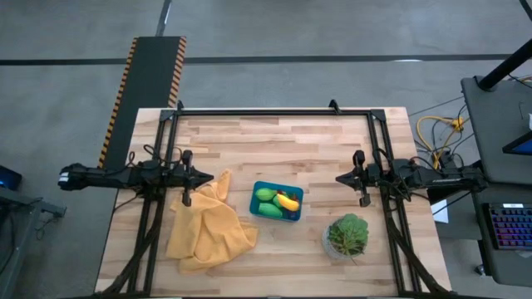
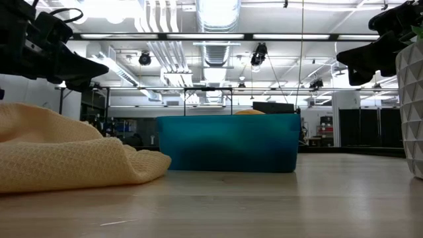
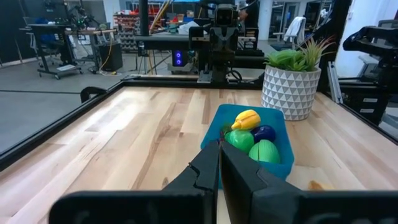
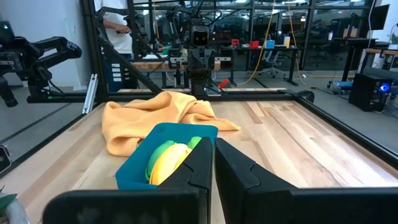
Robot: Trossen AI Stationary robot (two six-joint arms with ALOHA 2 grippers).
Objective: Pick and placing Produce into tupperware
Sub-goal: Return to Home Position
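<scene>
**mk_88:** ok, where are the two grippers sitting, and what are the fingers doing?

**pinchy:** left gripper (image 3: 219,146) has its fingers pressed together side by side, nothing between them. right gripper (image 4: 214,144) is the same, pinched closed on nothing. Both hang up off the wooden table (image 1: 274,141), tips pointed at each other and well apart.

**mk_88:** and the tupperware?

**pinchy:** the teal tupperware (image 2: 228,142) sits flat on the table in the gap between the two sets of fingertips. It's out ahead of each gripper, lower than both and touching neither. The produce is inside it: a yellow piece (image 3: 246,119), a dark purple piece (image 3: 264,132), a round green piece (image 3: 239,140) and a bigger green piece (image 3: 265,151), all bunched up together.

**mk_88:** anything else close to the arms?

**pinchy:** a mustard cloth (image 1: 208,224) is crumpled under and just beside the left gripper's tip, with its far edge reaching near the tupperware. A potted plant (image 1: 347,235) stands near the right gripper, off to one side of its fingers, and it's clear of the tupperware too.
</scene>
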